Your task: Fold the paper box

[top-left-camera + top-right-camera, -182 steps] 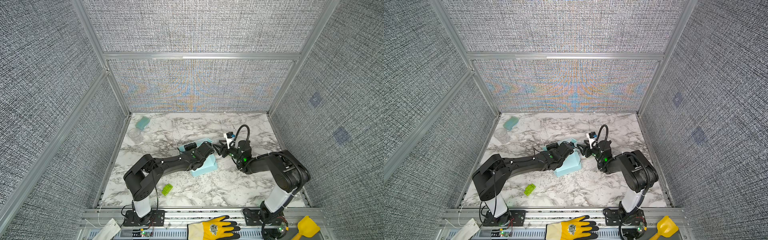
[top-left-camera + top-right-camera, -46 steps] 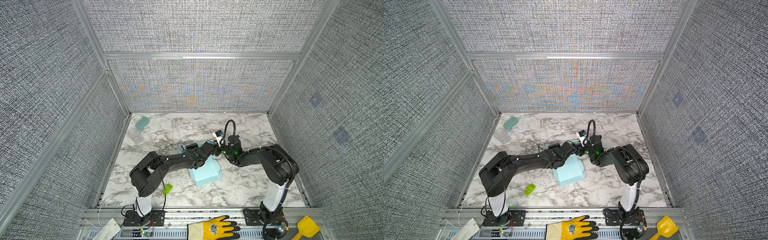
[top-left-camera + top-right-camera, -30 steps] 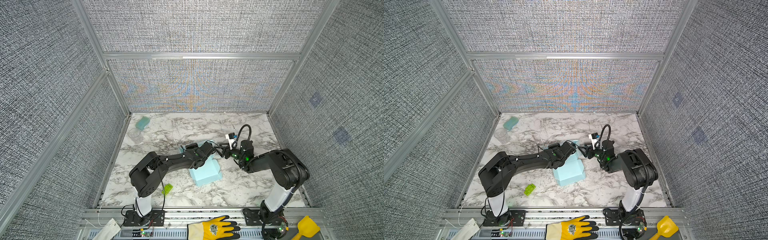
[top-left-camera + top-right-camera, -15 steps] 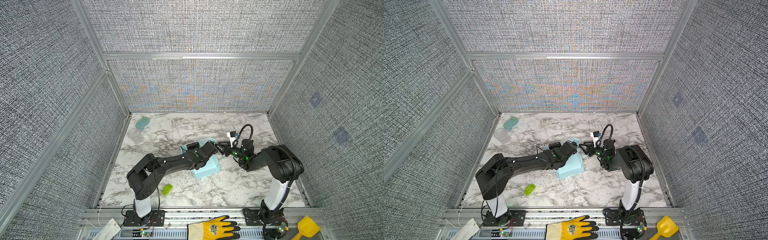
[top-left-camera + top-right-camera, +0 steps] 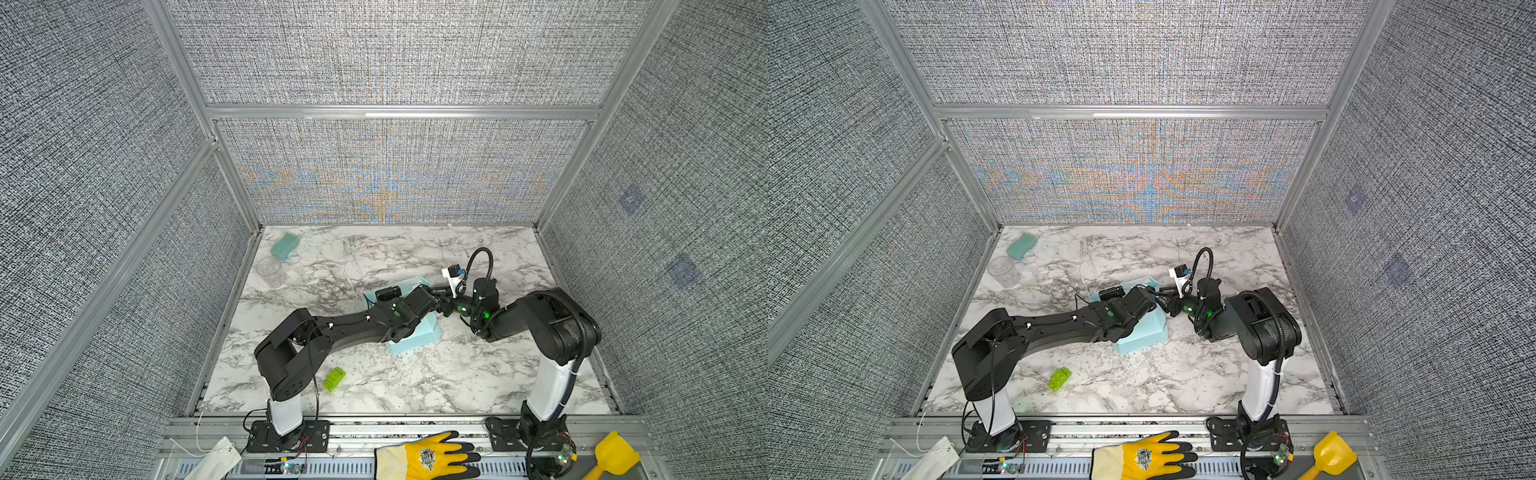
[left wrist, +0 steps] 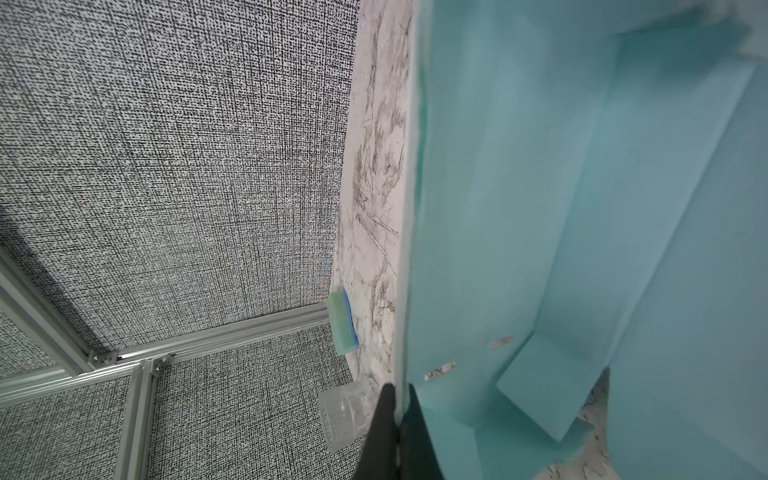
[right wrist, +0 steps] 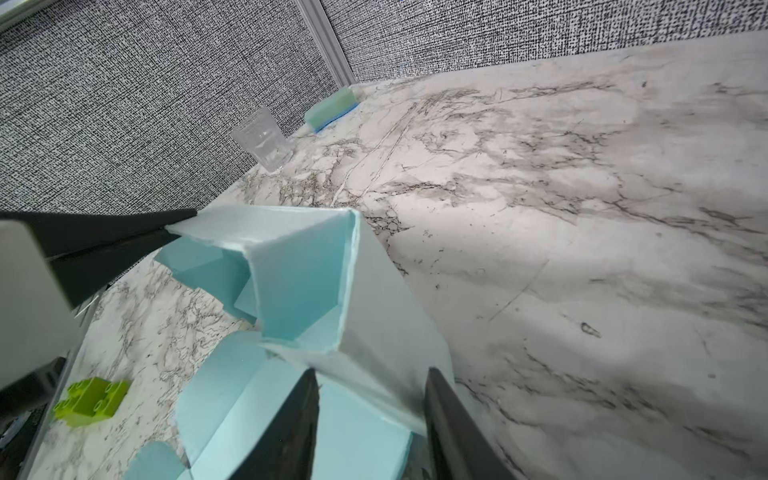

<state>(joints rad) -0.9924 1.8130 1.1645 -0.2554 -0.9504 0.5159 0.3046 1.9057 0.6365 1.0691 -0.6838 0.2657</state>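
The pale blue paper box (image 5: 415, 338) stands partly formed in the middle of the marble table (image 5: 457, 386), also seen in the other top view (image 5: 1144, 334). My left gripper (image 6: 398, 415) is shut on the thin edge of one upright wall of the paper box (image 6: 540, 208). From the right wrist, that left gripper (image 7: 183, 224) pinches the box's far corner. My right gripper (image 7: 370, 399) is open at the box's near end. One of its fingers is inside the paper box (image 7: 299, 266), the other outside, with a wall between them.
A lime-green brick (image 5: 334, 379) lies near the front left. A clear cup (image 5: 269, 266) and a teal sponge (image 5: 284, 244) sit at the back left corner. A yellow glove (image 5: 428, 459) and a yellow scoop (image 5: 611, 457) lie on the front rail.
The right gripper has come in over the box's right end and its jaws have narrowed. The box has barely moved, nor has the left gripper, which stays shut.
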